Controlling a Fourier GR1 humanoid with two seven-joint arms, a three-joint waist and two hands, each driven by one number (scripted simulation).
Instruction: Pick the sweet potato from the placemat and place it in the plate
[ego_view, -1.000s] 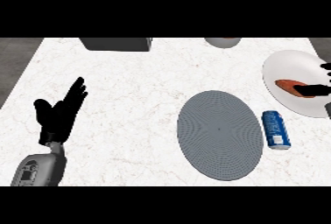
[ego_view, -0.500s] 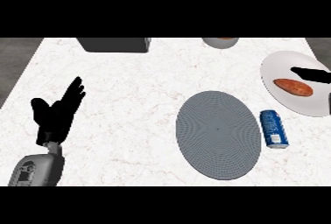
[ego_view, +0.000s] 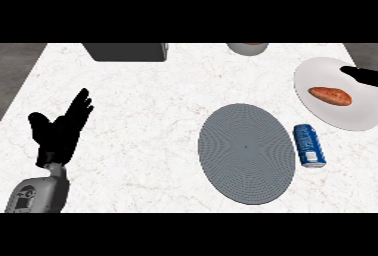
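Note:
The orange sweet potato (ego_view: 330, 95) lies on the white plate (ego_view: 347, 117) at the right edge of the counter, with nothing touching it. Just above and to the right of it, my right hand (ego_view: 363, 75) shows only partly at the view's edge, open and apart from the potato. The grey oval placemat (ego_view: 246, 145) sits in the middle right with nothing on it. My left hand (ego_view: 62, 129) rests open at the left, fingers up.
A blue can (ego_view: 309, 145) lies between the placemat and the plate. A dark grey box (ego_view: 125, 51) stands at the far edge, and a grey bowl (ego_view: 247, 48) sits at the far edge further right.
My right hand has let go of the sweet potato and drawn back to the right, leaving it lying on the plate. The left hand has not moved.

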